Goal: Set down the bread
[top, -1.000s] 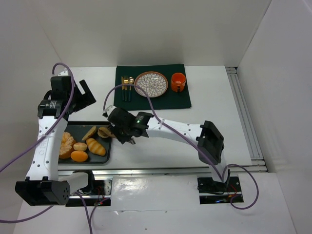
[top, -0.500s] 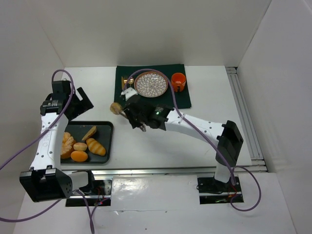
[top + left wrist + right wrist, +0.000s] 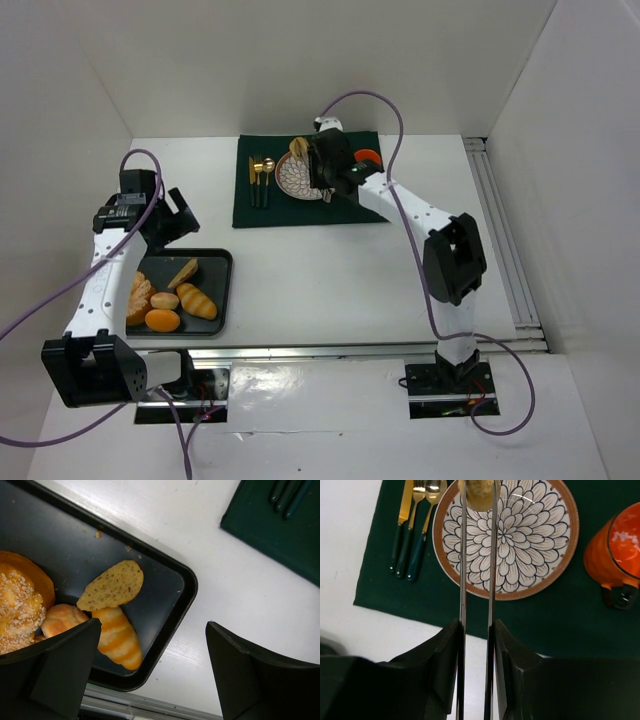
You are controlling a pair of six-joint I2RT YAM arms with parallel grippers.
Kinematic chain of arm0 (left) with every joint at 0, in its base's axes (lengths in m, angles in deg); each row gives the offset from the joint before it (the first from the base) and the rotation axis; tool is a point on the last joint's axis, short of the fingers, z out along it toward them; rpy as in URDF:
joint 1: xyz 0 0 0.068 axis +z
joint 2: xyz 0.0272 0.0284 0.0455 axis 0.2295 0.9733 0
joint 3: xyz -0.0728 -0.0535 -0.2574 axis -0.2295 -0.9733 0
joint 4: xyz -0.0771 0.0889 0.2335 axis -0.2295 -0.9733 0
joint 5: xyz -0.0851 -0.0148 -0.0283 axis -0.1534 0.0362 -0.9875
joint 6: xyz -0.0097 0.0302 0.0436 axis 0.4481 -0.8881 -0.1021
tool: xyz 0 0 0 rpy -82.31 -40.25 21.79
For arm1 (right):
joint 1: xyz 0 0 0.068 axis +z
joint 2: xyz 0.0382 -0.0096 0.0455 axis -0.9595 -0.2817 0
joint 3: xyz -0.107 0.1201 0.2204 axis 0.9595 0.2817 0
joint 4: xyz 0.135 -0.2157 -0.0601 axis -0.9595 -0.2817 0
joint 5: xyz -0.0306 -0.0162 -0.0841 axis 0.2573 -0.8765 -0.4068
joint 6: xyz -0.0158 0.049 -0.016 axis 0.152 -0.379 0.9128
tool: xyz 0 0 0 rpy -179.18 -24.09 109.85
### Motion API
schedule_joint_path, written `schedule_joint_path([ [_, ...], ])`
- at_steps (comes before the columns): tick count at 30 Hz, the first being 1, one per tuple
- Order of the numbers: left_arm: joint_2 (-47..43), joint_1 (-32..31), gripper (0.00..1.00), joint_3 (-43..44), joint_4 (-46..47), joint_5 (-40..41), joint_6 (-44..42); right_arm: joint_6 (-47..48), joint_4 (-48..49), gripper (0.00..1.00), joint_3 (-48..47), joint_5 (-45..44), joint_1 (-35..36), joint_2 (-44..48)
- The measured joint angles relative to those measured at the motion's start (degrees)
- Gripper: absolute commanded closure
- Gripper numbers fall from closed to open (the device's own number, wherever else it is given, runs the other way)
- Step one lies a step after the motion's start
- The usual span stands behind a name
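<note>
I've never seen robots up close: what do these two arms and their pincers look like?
The left arm and right arm are slim white links with chunky black joints, each trailing a looping purple cable. The left gripper has broad, blocky black fingers; the right gripper has the same, and is holding long, thin silvery tongs.

My white table [image 3: 330, 270] bears two things directly: a dark green mat [image 3: 300, 212] at twelve o'clock near the far wall, and a black tray [image 3: 218, 275] at eight o'clock, well apart.
</note>
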Motion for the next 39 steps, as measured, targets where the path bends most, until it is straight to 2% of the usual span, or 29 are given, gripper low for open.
schedule_joint_path([
  [6, 1.3, 0.0, 0.04, -2.4, -0.7, 0.0, 0.0, -0.3, 0.5, 0.63, -4.2, 2.8, -1.9, -8.0],
  [14, 1.8, 0.2, 0.04, -2.4, -0.7, -0.2, 0.0, -1.2, -0.1, 0.29, -5.7, 4.8, -3.1, -10.2],
  [17, 1.8, 1.1, 0.13, -2.4, -0.8, 0.0, 0.1, -1.1, 0.2, 0.29, -5.0, 4.9, -3.2, -9.4],
  [24, 2.3, 4.9, 0.09, -2.4, -1.6, 1.2, 0.2, -1.1, 0.2, 0.3, -4.5, 5.0, -3.2, -5.4],
  [33, 2.3, 5.6, 0.09, -2.4, -2.4, 1.4, 1.3, -1.0, 2.8, 0.33, -1.2, 5.6, -2.7, 1.7],
  [37, 2.3, 5.7, 0.09, -2.4, -2.3, 0.7, 1.2, -1.1, 3.5, 0.26, 3.5, 5.3, -2.7, 3.0],
  [39, 2.3, 5.7, 0.09, -2.4, -2.0, 0.1, 1.2, -1.7, 3.5, 0.26, 6.2, 5.2, -3.0, 3.2],
])
